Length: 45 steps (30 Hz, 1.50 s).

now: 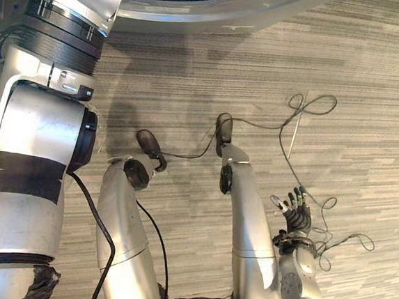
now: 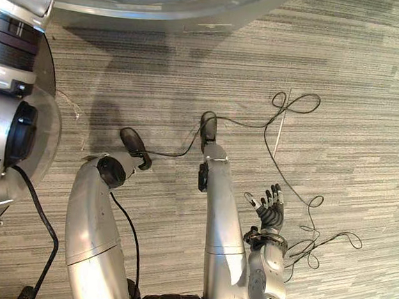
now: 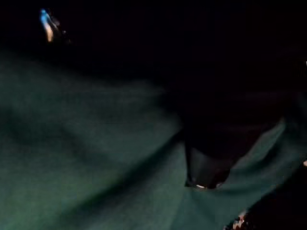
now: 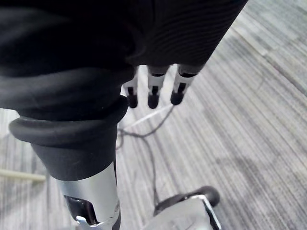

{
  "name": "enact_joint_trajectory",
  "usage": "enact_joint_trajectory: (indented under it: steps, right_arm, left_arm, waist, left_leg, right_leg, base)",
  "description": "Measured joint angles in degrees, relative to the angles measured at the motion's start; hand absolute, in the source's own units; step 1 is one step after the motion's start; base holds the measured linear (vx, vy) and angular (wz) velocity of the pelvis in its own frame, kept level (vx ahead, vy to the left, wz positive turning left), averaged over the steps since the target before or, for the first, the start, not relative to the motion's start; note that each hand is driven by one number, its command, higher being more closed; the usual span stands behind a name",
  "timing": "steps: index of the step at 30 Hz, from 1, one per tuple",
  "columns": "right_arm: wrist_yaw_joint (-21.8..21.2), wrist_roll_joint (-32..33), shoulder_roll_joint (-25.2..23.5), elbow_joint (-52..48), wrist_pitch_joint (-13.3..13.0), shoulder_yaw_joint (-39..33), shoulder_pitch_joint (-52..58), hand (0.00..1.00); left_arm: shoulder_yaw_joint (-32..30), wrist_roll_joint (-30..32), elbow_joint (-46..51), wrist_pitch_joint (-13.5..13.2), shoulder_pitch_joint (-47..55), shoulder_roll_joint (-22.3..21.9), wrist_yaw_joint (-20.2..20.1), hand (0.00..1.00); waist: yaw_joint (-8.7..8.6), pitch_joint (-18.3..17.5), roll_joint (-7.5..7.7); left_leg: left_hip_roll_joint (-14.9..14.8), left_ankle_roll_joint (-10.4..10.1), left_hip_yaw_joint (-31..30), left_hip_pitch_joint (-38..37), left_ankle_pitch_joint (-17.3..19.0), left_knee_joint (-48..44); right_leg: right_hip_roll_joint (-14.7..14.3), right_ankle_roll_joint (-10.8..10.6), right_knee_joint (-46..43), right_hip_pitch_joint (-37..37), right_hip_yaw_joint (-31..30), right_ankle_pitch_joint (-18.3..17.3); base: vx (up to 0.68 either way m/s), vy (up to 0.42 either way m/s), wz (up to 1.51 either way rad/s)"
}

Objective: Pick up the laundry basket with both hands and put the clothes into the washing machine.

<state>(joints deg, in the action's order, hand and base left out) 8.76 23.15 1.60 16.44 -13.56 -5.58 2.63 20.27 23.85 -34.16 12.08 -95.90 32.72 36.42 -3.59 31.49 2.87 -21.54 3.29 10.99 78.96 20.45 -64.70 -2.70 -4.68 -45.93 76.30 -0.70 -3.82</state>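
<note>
The washing machine's round silver door rim (image 1: 218,15) curves across the top of the eye views. My left arm (image 1: 40,128) rises along the left side and passes beyond that rim, so its hand is hidden there. In the left wrist view, dark green cloth (image 3: 96,158) lies in folds in a very dark space, with a dark shape I cannot identify in front of it. My right hand (image 2: 271,212) hangs low at the right above the floor, open and holding nothing. Its dark-tipped fingers (image 4: 151,93) point mostly down toward the carpet.
Grey striped carpet (image 1: 371,101) covers the floor below the machine and to the right. A thin pale stick (image 1: 295,137) lies on the carpet ahead of my right hand.
</note>
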Motion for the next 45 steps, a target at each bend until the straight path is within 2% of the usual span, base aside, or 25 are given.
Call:
enact_joint_trajectory:
  steps: [2,8,10,14,20,23,28,29,31,33,34,36,39,42,45]
  right_arm:
    - [0.16,1.55,0.02,0.02,-0.71,0.47,0.12,0.00]
    - [1.18,2.06,0.36,-0.04,-1.88,1.56,0.80,0.00]
    - [1.23,2.07,0.69,-0.05,-1.87,2.19,1.23,0.00]
    - [1.51,2.05,1.16,0.12,-1.64,3.19,1.90,0.00]
    - [1.57,2.00,1.24,0.13,-1.56,3.28,1.90,0.00]
    - [1.57,2.01,1.28,0.15,-1.41,3.34,1.90,0.00]
    - [2.05,1.43,2.27,0.24,-0.99,3.34,1.75,0.00]
    - [2.53,0.96,2.64,0.22,-0.73,3.34,1.49,0.00]
    - [2.58,0.74,3.25,0.41,-0.18,3.34,1.07,0.00]
    - [2.85,-0.50,3.79,1.92,0.43,3.33,-0.56,0.00]
    - [2.88,-0.91,3.87,2.35,0.48,3.33,-1.17,0.00]
    - [3.45,-1.66,3.40,3.43,1.07,3.74,-3.83,0.00]
    - [3.63,-3.59,2.44,5.27,1.66,4.43,-5.98,0.00]
    - [4.11,-3.59,1.50,7.57,1.72,5.18,-5.97,0.00]
    - [4.86,-3.58,1.46,11.07,2.60,5.30,-5.91,0.00]
  left_arm:
    - [0.48,1.78,0.00,0.12,-0.19,-0.01,0.00,0.00]
    - [-0.66,1.30,-0.43,0.05,-0.28,-0.38,0.13,0.00]
    - [-1.27,-0.65,-1.93,-0.25,-0.54,-0.85,0.27,0.00]
    - [-5.80,-10.15,-5.71,-1.24,-0.62,-3.05,0.29,0.00]
    - [-7.95,-11.01,-6.94,-1.46,-0.01,-5.20,-0.09,0.00]
    - [-10.52,-13.38,-6.89,-3.12,2.58,-8.60,-0.26,0.00]
    - [-13.28,-18.75,-5.83,-5.27,14.06,-16.85,-1.46,0.00]
    - [-14.12,-18.80,-4.69,-5.69,19.24,-20.65,-1.47,0.00]
    - [-14.12,-18.98,-3.09,-5.85,25.36,-24.60,-1.56,0.00]
    - [-13.82,-18.67,-1.37,-5.81,34.95,-31.38,-2.25,0.00]
    - [-13.44,-18.51,-1.12,-5.79,37.07,-32.85,-2.73,0.00]
    - [-9.28,-16.78,0.74,-5.79,46.24,-38.79,-4.13,0.00]
    - [-2.24,-14.12,2.08,-5.92,56.49,-39.99,-7.27,0.00]
    - [-2.18,-14.06,3.24,-7.97,65.25,-40.04,-9.61,0.00]
    - [-0.03,-14.07,3.27,-9.27,70.04,-39.16,-11.43,0.00]
  waist:
    - [-0.04,0.00,0.00]
    - [-0.09,0.00,0.02]
    - [-0.13,0.00,0.02]
    - [-0.37,0.01,0.03]
    - [-0.35,0.01,0.04]
    - [-0.52,0.01,0.04]
    - [-0.46,0.00,0.03]
    - [-0.48,0.00,0.04]
    - [-0.22,-0.01,0.05]
    - [-0.10,-0.06,0.08]
    - [-0.14,-0.06,0.08]
    - [0.21,-0.11,0.02]
    - [1.33,-0.16,0.02]
    - [2.47,-0.22,-0.11]
    - [3.02,-0.27,-0.16]
  left_leg:
    - [-0.07,0.00,-0.25,0.52,0.00,-0.23]
    - [-0.36,-0.01,-0.57,0.89,0.01,-0.16]
    - [-0.37,-0.01,-0.77,1.03,0.00,-0.12]
    - [-0.38,-0.01,-1.31,1.58,0.00,-0.12]
    - [-0.15,-0.01,-1.95,2.00,-0.01,-0.11]
    - [0.79,0.06,-2.31,1.73,-0.32,0.25]
    - [2.84,-0.31,-3.06,-0.37,-1.36,1.67]
    - [3.68,-0.52,-3.38,-1.39,-1.89,2.71]
    - [4.22,-0.81,-3.70,-2.64,-2.33,3.29]
    - [5.14,-1.25,-4.08,-5.27,-2.66,4.51]
    - [5.54,-1.44,-4.26,-5.99,-2.79,4.94]
    - [6.69,-2.45,-4.79,-9.51,-3.44,7.00]
    - [8.17,-3.21,-5.05,-15.76,-4.75,10.87]
    - [10.12,-4.72,-5.93,-23.25,-7.15,16.67]
    - [11.69,-5.38,-6.31,-30.34,-9.16,22.19]
  right_leg:
    - [0.03,-0.01,0.04,0.19,0.27,0.01]
    - [0.00,0.00,0.38,0.27,0.60,0.01]
    - [-0.05,0.01,0.61,0.26,0.75,0.02]
    - [-0.11,0.03,1.03,0.25,1.23,0.03]
    - [0.10,0.04,0.94,0.17,1.96,0.01]
    - [0.84,0.13,0.25,-0.01,2.32,-0.39]
    - [2.35,0.69,-1.02,-1.78,3.22,-1.69]
    - [3.06,0.96,-1.09,-2.84,3.72,-2.16]
    - [3.60,1.18,-1.43,-4.01,4.20,-2.75]
    - [4.35,1.71,-1.85,-6.31,4.72,-3.60]
    - [4.58,1.76,-1.84,-6.93,4.83,-3.74]
    - [5.33,2.38,-1.67,-10.13,5.36,-4.52]
    - [6.78,3.16,-1.07,-15.21,5.70,-5.97]
    - [8.03,4.12,1.23,-22.16,7.43,-6.70]
    - [9.11,4.42,4.25,-28.91,8.90,-6.89]
  base:
    - [0.00,0.000,0.00]
    - [0.00,0.000,0.00]
    - [0.00,0.000,0.00]
    - [0.00,0.000,0.00]
    - [0.00,0.010,0.02]
    - [-0.02,0.015,0.18]
    - [-0.03,-0.001,0.33]
    - [-0.03,-0.013,0.46]
    - [-0.02,-0.014,0.40]
    - [-0.03,-0.028,0.35]
    - [-0.04,-0.038,0.30]
    - [-0.05,-0.050,0.37]
    - [-0.03,-0.099,0.44]
    - [0.00,-0.158,0.49]
    - [0.06,-0.141,0.50]
